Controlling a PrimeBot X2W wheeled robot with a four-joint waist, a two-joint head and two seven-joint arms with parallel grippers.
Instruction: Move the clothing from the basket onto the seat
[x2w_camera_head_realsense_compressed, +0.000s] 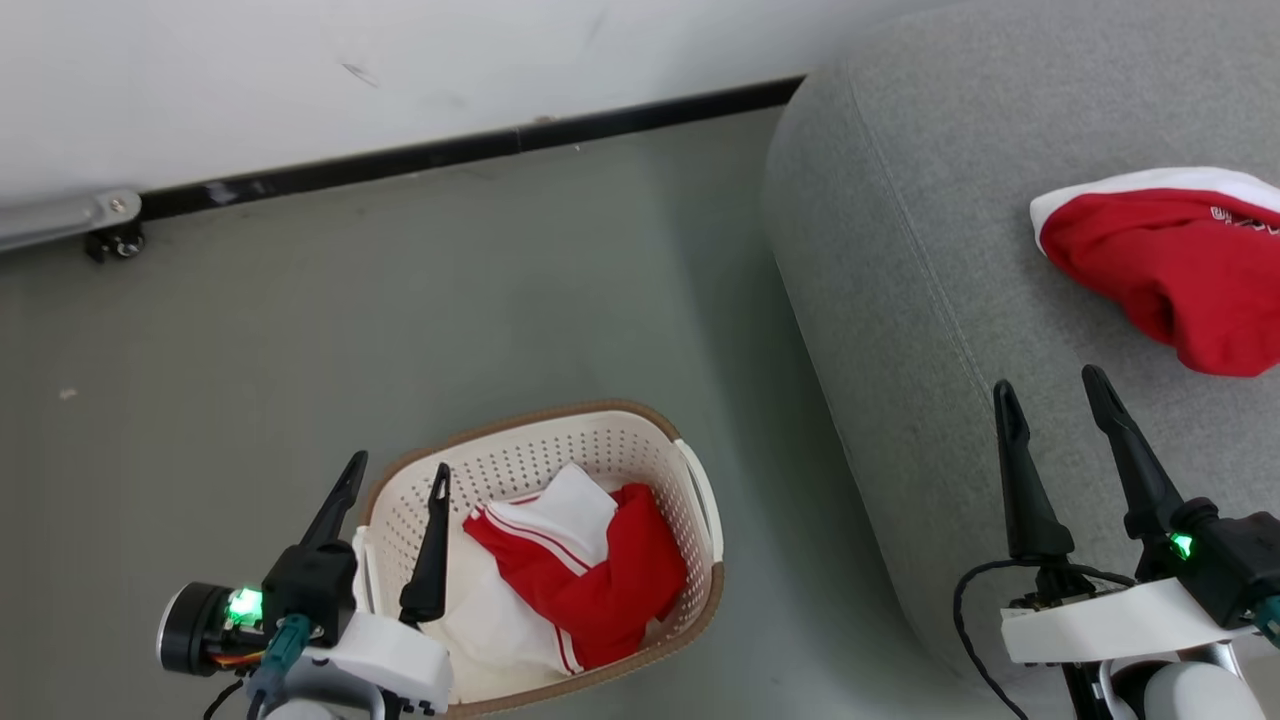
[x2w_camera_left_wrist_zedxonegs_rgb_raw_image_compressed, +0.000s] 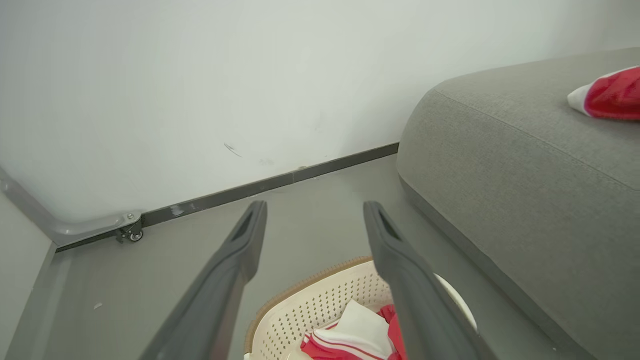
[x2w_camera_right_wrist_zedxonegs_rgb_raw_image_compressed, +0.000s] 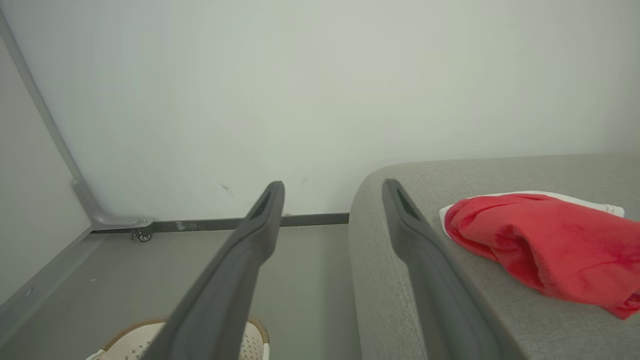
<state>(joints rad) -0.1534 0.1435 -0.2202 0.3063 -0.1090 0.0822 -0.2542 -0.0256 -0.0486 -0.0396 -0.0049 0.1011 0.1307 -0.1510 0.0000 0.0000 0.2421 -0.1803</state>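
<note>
The cream basket (x2w_camera_head_realsense_compressed: 690, 480) stands on the floor at the lower middle, holding a crumpled red and white garment (x2w_camera_head_realsense_compressed: 590, 575). My left gripper (x2w_camera_head_realsense_compressed: 397, 470) hangs open over the basket's left rim, nothing between its fingers. A second red garment with a white edge (x2w_camera_head_realsense_compressed: 1165, 260) lies on the grey seat (x2w_camera_head_realsense_compressed: 900, 250) at the right. My right gripper (x2w_camera_head_realsense_compressed: 1050, 390) is open above the seat's front part, just left of that garment. The left wrist view shows the basket (x2w_camera_left_wrist_zedxonegs_rgb_raw_image_compressed: 310, 310) below the fingers. The right wrist view shows the garment (x2w_camera_right_wrist_zedxonegs_rgb_raw_image_compressed: 545, 245) on the seat (x2w_camera_right_wrist_zedxonegs_rgb_raw_image_compressed: 380, 280).
Grey-green floor (x2w_camera_head_realsense_compressed: 400, 320) spreads left of the seat up to a white wall with a black skirting strip (x2w_camera_head_realsense_compressed: 450, 150). A grey metal bracket with a small caster (x2w_camera_head_realsense_compressed: 110, 235) sits at the wall's foot on the far left.
</note>
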